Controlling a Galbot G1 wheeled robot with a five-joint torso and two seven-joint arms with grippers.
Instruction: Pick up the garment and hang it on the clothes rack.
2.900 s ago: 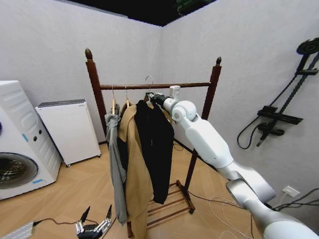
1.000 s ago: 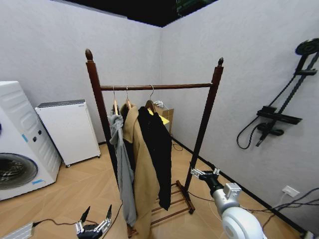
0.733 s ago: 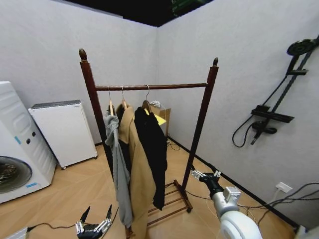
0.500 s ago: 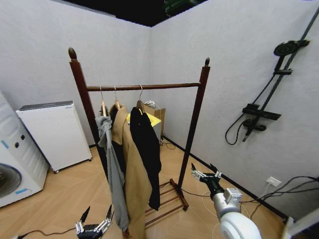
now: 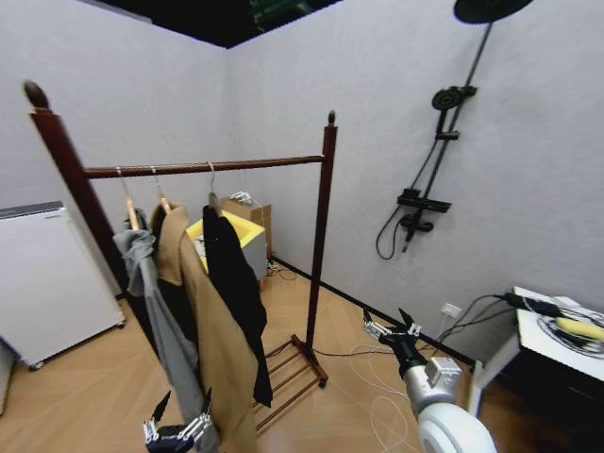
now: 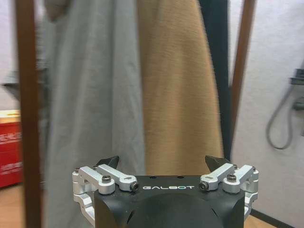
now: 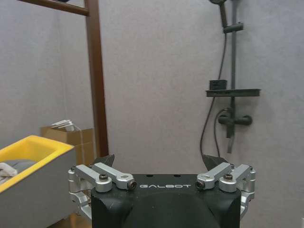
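- While the clothes rack (image 5: 324,208) stands on the wood floor, the left gripper (image 5: 176,427) waits low before it, jaws apart, holding nothing.
- The garment (image 5: 233,293) hangs on its bar, beside the tan coat (image 5: 203,340).
- Right of the rack, the right gripper (image 5: 391,327) sits low, jaws spread, holding nothing.

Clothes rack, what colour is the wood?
Dark reddish-brown; the clothes rack shows best in the head view, posts and top bar alike.
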